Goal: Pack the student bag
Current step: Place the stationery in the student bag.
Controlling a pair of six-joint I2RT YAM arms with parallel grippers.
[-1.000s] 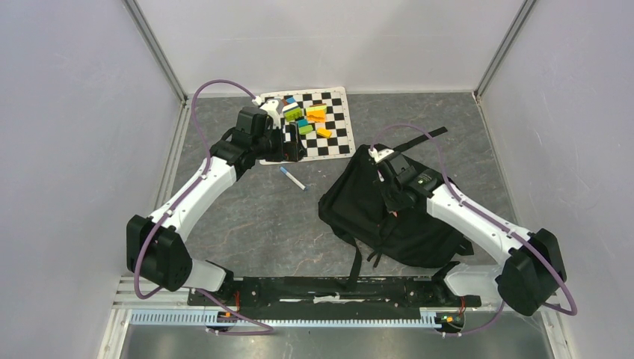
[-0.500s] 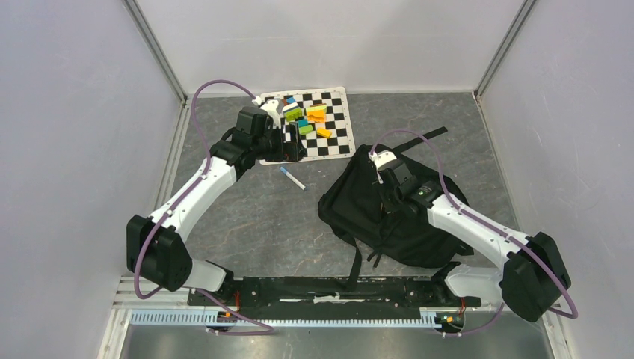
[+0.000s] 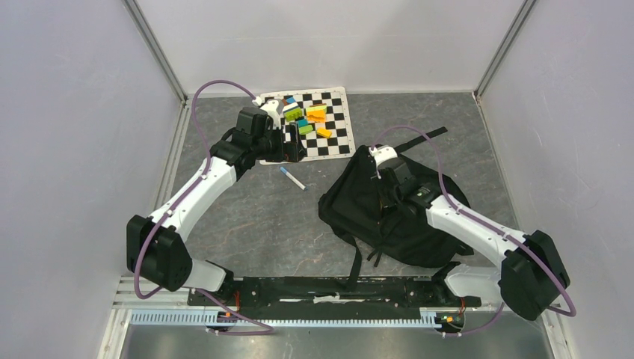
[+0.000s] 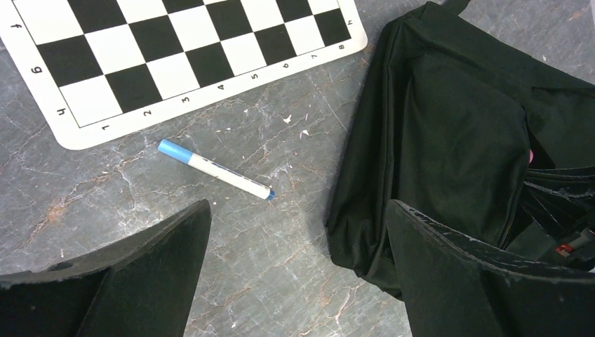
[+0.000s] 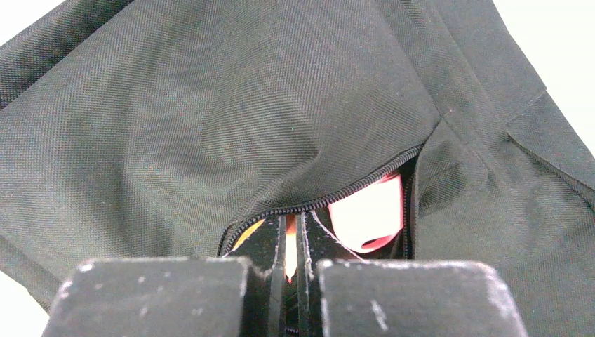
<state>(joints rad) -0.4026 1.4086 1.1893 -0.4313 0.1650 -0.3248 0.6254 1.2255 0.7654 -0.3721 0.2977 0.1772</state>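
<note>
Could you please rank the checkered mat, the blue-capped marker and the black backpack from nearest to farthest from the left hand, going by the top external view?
1. Checkered mat: its near edge lies right under the left hand.
2. Marker: on the table, just toward the bases.
3. Backpack: farthest, off to the right.

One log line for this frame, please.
left gripper: open near white blue-capped marker | right gripper: shut on thin orange item at zip opening of soft black fabric backpack
</note>
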